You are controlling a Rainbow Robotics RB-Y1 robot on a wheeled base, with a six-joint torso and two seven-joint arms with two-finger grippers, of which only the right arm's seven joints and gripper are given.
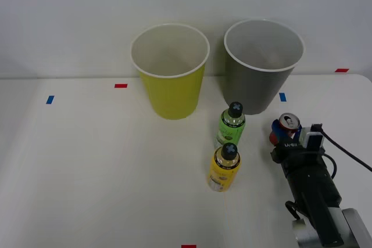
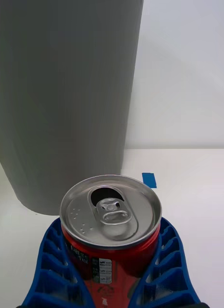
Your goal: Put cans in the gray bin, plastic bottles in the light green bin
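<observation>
Front and right wrist views of a sorting setup on a white worktop [image 1: 87,172]. The right gripper [image 1: 289,137] reaches in from the right side of the worktop, and its blue ribbed fingers [image 2: 54,269] are closed against both sides of the red can [image 2: 112,226], which stands upright between them with its silver top and opened tab facing up. In the front view the can [image 1: 286,125] sits just in front of and slightly right of the gray bin [image 1: 261,68], near its base but apart from it; a blue tape mark [image 2: 149,179] lies on the worktop beside the can. The light green bin [image 1: 170,74] stands upright to the left of the gray bin, the two close together at the far edge. Two black-capped bottles stand upright in front of the bins, left of the can: the green-label bottle [image 1: 231,125] nearer the gray bin, the yellow-label bottle [image 1: 225,168] just in front of it.
</observation>
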